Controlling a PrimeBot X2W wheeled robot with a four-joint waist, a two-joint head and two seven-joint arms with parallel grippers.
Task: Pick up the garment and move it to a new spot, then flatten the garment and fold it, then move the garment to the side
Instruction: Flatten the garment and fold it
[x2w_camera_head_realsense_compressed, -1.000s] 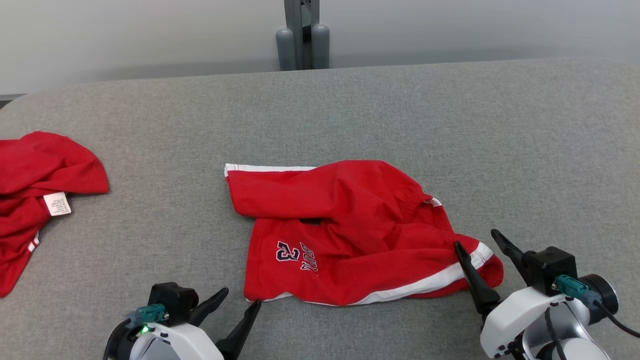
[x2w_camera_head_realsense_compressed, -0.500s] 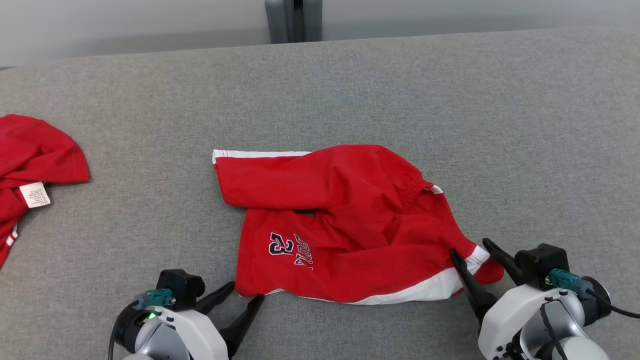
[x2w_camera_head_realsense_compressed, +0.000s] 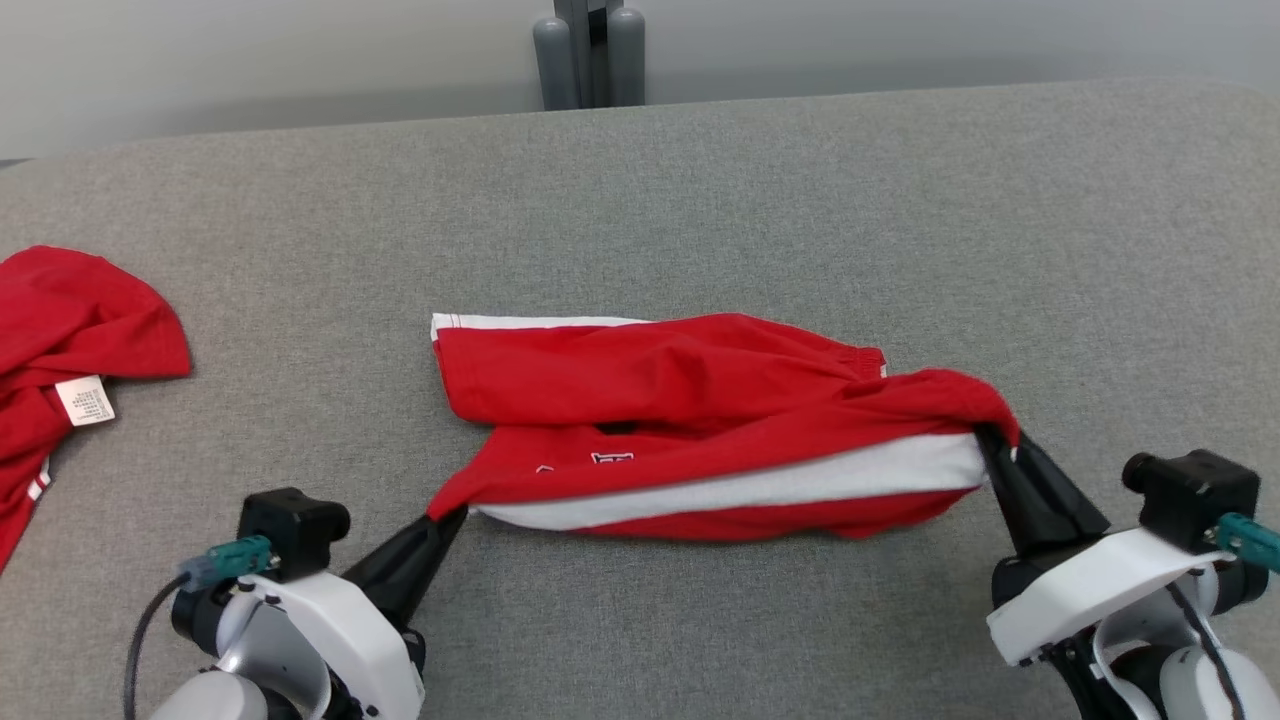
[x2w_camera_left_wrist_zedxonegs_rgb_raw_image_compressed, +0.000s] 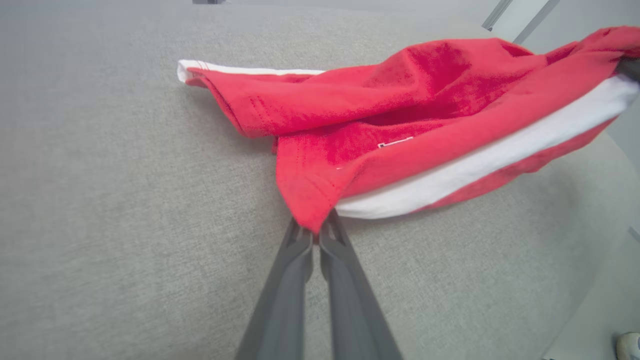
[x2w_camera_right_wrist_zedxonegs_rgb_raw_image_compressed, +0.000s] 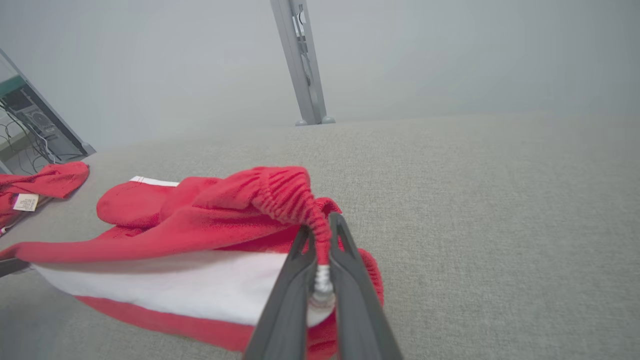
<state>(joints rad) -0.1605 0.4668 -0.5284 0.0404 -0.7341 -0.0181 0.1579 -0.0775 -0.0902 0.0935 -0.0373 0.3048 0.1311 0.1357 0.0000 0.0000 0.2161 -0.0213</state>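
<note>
Shorts (x2w_camera_head_realsense_compressed: 700, 400), soft and light, sag between left gripper (x2w_camera_head_realsense_compressed: 453, 516) and right gripper (x2w_camera_head_realsense_compressed: 988, 436), each pinched tight on a near corner: sensible holds.

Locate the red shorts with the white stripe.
In the head view the red shorts sit centre on the grey table, near edge stretched between the left gripper and the right gripper, right of another red garment.

Dark left pincer (x2w_camera_head_realsense_compressed: 452, 517) and right pincer (x2w_camera_head_realsense_compressed: 992, 437), on white wrists, slant inward, each clamped onto the red-and-white cloth shorts (x2w_camera_head_realsense_compressed: 700, 385).
</note>
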